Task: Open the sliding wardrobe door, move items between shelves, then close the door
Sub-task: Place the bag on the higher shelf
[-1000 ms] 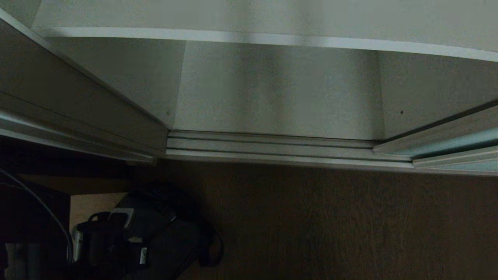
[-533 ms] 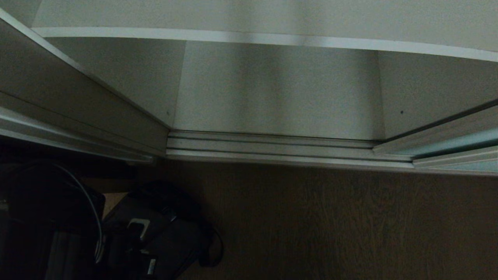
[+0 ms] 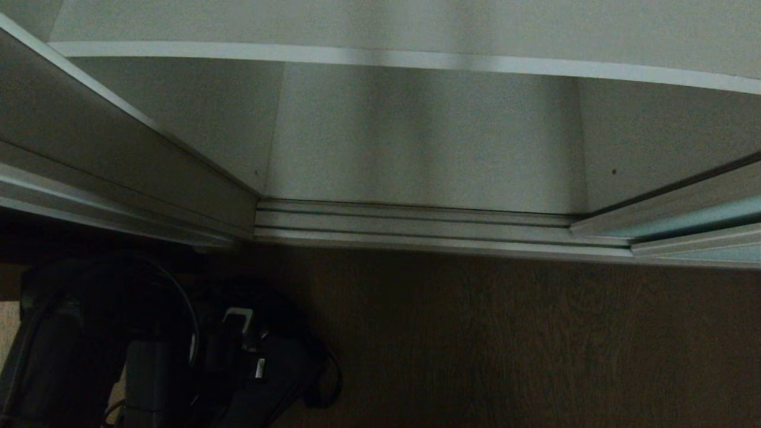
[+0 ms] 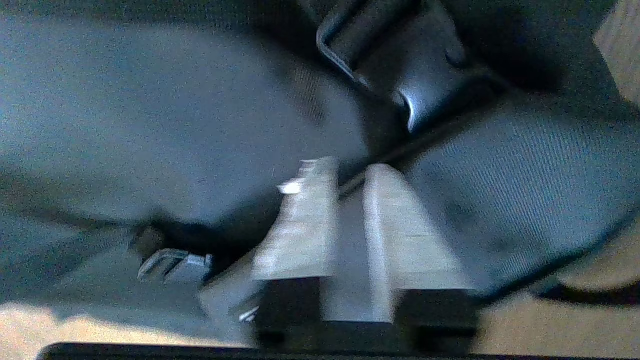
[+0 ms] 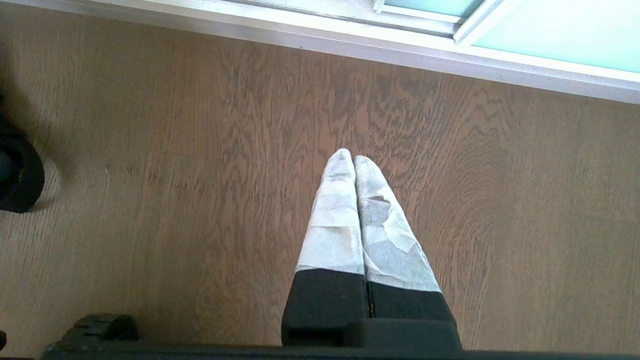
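Note:
The wardrobe stands open in the head view. An upper shelf [image 3: 416,59] with a pale front edge hangs over the lower board [image 3: 416,148]. The sliding wardrobe door [image 3: 689,223] of blue-green glass is pushed to the right, and it shows again as the door [image 5: 550,35] in the right wrist view. My left arm [image 3: 107,333] reaches down at the lower left over a black bag [image 3: 297,362] lying on the floor. The left gripper [image 4: 350,172] hovers just above the bag's fabric [image 4: 150,110], open by a narrow gap with nothing between its fingers. The right gripper [image 5: 354,159] hangs shut over bare floor.
The ridged silver floor track [image 3: 416,226] runs along the wardrobe's front. A grey side panel [image 3: 119,160] bounds the opening on the left. The bag has a metal buckle [image 4: 425,75] and a loop of strap [image 3: 330,386]. Brown wooden floor [image 3: 505,339] lies before the wardrobe.
The left arm has come further into the head view from the lower left, and its wrist has shifted right onto the black bag. The wardrobe and door have not moved.

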